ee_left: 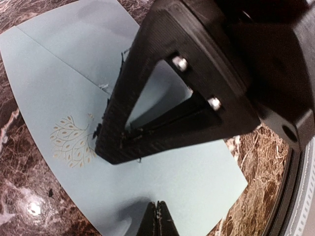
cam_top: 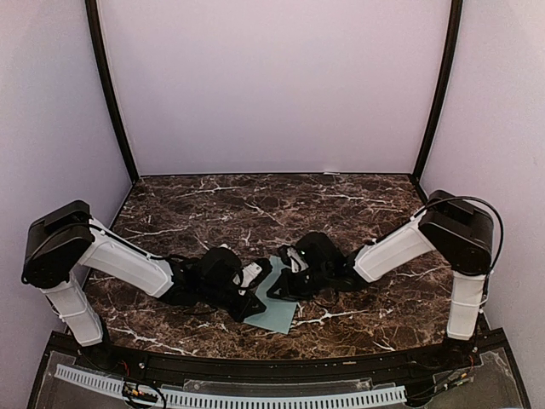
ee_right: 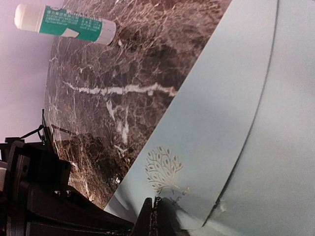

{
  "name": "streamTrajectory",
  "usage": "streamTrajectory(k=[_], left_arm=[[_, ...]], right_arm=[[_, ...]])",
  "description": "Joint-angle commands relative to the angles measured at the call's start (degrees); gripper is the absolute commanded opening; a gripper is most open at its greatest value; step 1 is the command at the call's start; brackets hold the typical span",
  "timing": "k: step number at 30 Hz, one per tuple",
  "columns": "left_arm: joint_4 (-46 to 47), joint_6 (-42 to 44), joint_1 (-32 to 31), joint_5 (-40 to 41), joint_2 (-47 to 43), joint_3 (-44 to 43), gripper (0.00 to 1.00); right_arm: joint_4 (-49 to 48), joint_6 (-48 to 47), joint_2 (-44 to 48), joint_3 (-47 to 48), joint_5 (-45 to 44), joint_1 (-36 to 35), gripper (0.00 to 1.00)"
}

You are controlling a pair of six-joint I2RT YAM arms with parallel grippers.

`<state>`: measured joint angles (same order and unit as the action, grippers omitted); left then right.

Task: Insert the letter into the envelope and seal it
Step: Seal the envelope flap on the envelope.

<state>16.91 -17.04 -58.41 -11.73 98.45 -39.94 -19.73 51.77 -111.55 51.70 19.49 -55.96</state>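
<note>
The pale teal envelope (cam_top: 278,313) lies flat on the marble table (cam_top: 358,204) near the front edge, between the two arms. A gold tree emblem (ee_left: 73,142) marks its face, and a fold line crosses it. My left gripper (ee_left: 158,205) is shut, its tips down on the envelope's bare teal paper. My right gripper (ee_right: 156,202) is also shut, its tips resting on the envelope just beside the emblem (ee_right: 164,169). From above, the left gripper (cam_top: 254,298) and right gripper (cam_top: 278,290) nearly meet over the envelope. The letter is out of view.
A white and green glue stick (ee_right: 64,22) shows beyond the envelope in the right wrist view. The right gripper's black fingers (ee_left: 162,118) fill much of the left wrist view. Pale walls enclose the table.
</note>
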Motion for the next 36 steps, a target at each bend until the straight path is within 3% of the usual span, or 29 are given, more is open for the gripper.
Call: streamTrajectory(k=[1, 17, 26, 36], left_arm=[[-6.06, -0.28, -0.21, 1.44, 1.17, 1.52, 0.0], [-6.01, -0.16, -0.21, 1.49, 1.08, 1.54, 0.0], [-6.06, -0.07, -0.21, 1.75, 0.82, 1.54, 0.0], [-6.1, 0.07, -0.21, 2.01, 0.77, 1.6, 0.0]], right_arm=[[0.48, 0.48, -1.9, 0.1, -3.66, 2.67, 0.0], [0.3, -1.94, -5.34, 2.09, -2.91, 6.39, 0.0], [-0.94, -0.33, -2.71, -3.22, 1.8, 2.65, 0.0], [-0.67, 2.02, -0.04, -5.85, 0.97, -0.61, 0.0]])
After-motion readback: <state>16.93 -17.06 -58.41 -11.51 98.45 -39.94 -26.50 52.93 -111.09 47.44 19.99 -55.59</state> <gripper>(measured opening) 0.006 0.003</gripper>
